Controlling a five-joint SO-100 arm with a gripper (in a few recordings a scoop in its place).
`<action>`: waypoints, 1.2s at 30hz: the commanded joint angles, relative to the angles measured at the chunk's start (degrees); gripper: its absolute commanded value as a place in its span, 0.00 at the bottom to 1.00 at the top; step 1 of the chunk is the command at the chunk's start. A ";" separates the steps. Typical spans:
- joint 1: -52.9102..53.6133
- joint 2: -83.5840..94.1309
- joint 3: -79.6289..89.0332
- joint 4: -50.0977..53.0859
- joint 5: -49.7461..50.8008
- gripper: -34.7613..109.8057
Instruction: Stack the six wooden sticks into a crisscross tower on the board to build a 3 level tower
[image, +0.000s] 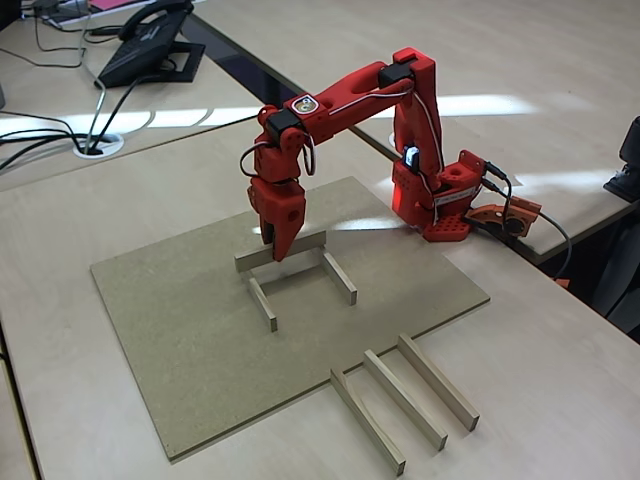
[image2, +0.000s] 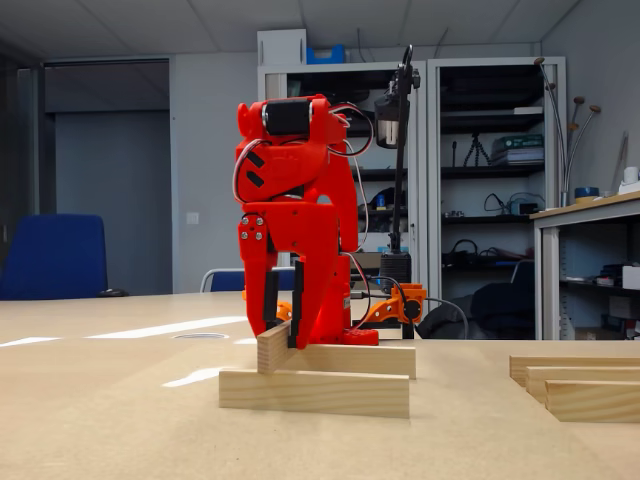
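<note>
Gripper (image: 277, 243) releasing the crosswise stick (image: 281, 251) near its middle, directly beneath the wrist and already resting across two base sticks (image: 300, 290) on the board (image: 180, 330) (three spares (image: 405, 400) wait off its edge, well apart).

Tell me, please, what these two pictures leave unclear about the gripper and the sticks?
- Grip: in both fixed views the gripper covers its contact with the cross stick; clamped or released, unclear.
- Far base stick: mostly behind the near base stick in the low fixed view.
- Spare sticks: cut off by the right edge.
</note>
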 joint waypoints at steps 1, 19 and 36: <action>0.79 3.08 0.53 -0.18 -0.44 0.34; -0.62 4.75 1.58 -1.76 -1.14 0.40; -8.44 13.10 -4.31 4.57 0.70 0.44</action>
